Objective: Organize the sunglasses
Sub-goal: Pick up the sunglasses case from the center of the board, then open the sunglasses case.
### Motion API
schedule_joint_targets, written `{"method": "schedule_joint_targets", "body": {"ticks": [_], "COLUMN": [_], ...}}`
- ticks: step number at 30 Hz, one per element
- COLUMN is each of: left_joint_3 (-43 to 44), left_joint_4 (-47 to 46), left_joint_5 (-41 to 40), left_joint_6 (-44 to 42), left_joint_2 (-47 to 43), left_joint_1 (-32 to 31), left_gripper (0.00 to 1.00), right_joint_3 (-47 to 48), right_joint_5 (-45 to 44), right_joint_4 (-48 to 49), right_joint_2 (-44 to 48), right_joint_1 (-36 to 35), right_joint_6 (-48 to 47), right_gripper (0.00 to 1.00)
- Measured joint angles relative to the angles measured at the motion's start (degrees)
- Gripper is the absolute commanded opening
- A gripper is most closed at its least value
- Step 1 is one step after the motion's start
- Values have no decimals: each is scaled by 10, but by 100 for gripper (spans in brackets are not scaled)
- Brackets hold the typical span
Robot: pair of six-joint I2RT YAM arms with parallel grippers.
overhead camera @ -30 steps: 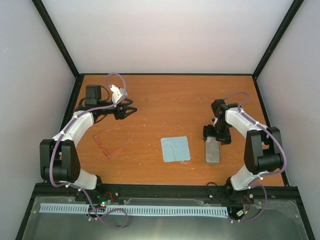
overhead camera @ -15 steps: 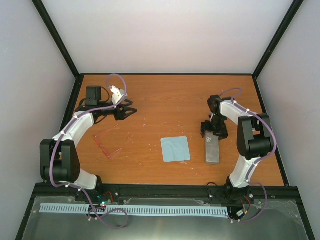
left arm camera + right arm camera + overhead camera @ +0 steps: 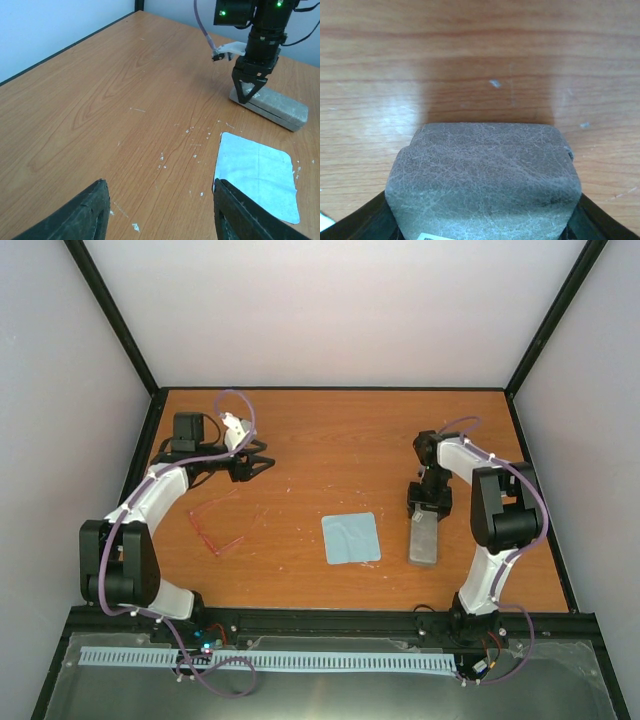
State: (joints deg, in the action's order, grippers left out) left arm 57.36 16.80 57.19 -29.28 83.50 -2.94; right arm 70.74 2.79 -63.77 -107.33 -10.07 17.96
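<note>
Right pincer (image 3: 428, 506) gripping grey case (image 3: 485, 175), label (image 3: 436, 236) unreadable

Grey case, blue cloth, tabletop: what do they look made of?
The grey case looks like faux leather or coated fabric: matte, with a fine crackled grain. The blue cloth is a thin soft textile, likely microfibre: it lies flat with faint creases. The tabletop shows an orange-brown wood grain with a slight sheen, possibly laminate.

Closes right gripper (image 3: 429, 506) onto far end of grey case (image 3: 424, 540), jaws wide a second earlier. Skews case slightly, near end swung left. Draws right arm (image 3: 497, 510) elbow inward from its outward reach.
</note>
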Motion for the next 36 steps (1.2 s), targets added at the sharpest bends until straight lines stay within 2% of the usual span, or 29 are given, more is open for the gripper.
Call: {"method": "schedule_joint_targets", "body": {"ticks": [3, 5, 9, 13, 21, 24, 29, 36], "left_joint_3": [0, 2, 15, 40, 62, 59, 41, 32], "left_joint_4": [2, 6, 13, 13, 2, -17, -62, -118], "left_joint_5": [-11, -22, -55, -130, -355, -432, -523, -628], "left_joint_6": [-11, -22, -33, -34, -52, -78, -127, -176], "left_joint_2": [-1, -4, -10, -17, -15, -13, -13, -1], "left_joint_1": [-18, -44, -106, -178, -318, -361, -395, -400], "left_gripper": [64, 70, 75, 78, 82, 82, 81, 81], "right_joint_3": [18, 35, 54, 54, 58, 67, 83, 85], "right_joint_5": [15, 36, 101, 144, 156, 166, 179, 190], "right_joint_4": [-1, 2, 37, 102, 269, 312, 356, 375], "right_joint_2": [0, 3, 38, 92, 106, 98, 87, 87], "right_joint_1": [0, 0, 0, -6, -66, -87, -95, -96], "right_joint_6": [9, 26, 93, 214, 485, 553, 617, 653], "right_gripper": [7, 3, 3, 3, 3, 3, 3, 3]}}
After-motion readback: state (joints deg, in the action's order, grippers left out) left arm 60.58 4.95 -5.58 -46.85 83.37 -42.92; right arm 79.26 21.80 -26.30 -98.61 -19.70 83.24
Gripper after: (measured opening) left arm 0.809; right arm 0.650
